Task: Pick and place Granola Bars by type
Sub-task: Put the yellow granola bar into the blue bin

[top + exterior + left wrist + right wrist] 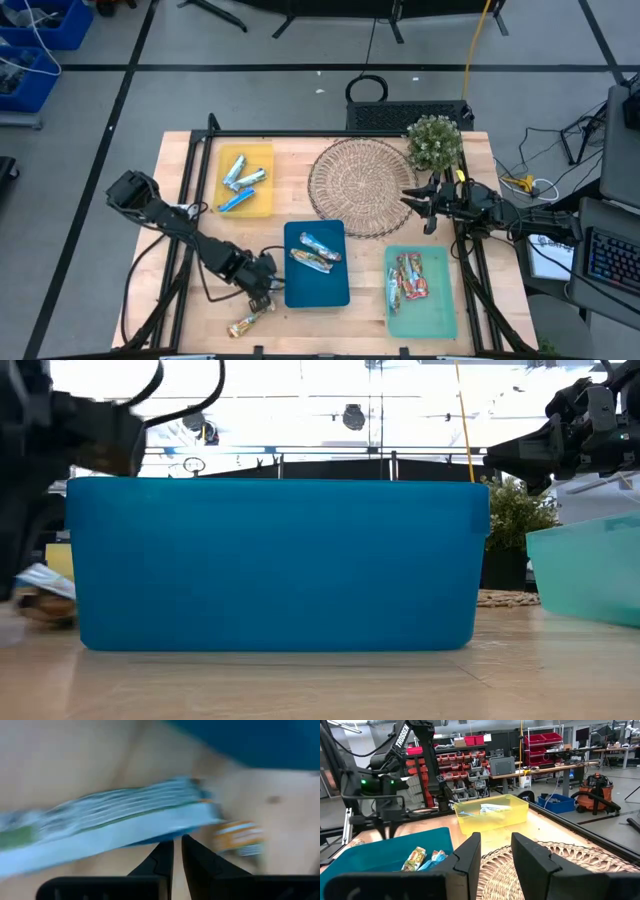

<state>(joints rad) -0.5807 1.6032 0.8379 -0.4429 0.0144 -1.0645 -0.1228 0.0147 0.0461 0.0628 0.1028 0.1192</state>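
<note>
Granola Bars [322,253] in shiny foil lie sorted: blue-and-silver in the yellow tray [262,205], red/orange in the green tray [437,310], two in the blue tray [315,290]. A tan/gold one [248,322] rests on the table [300,325]. The left gripper [262,298] hangs above it, jaws nearly closed, holding nothing. The right gripper [412,199] waits over the wicker mat [350,180], jaws parted, empty.

Left arm reaching low, right arm waiting raised

The left arm is stretching across the table's near left side, its left gripper [262,296] pointing down with fingers [161,862] nearly closed, only a thin gap between them. The right arm is holding level at the far right, its right gripper [412,198] parted slightly.
</note>
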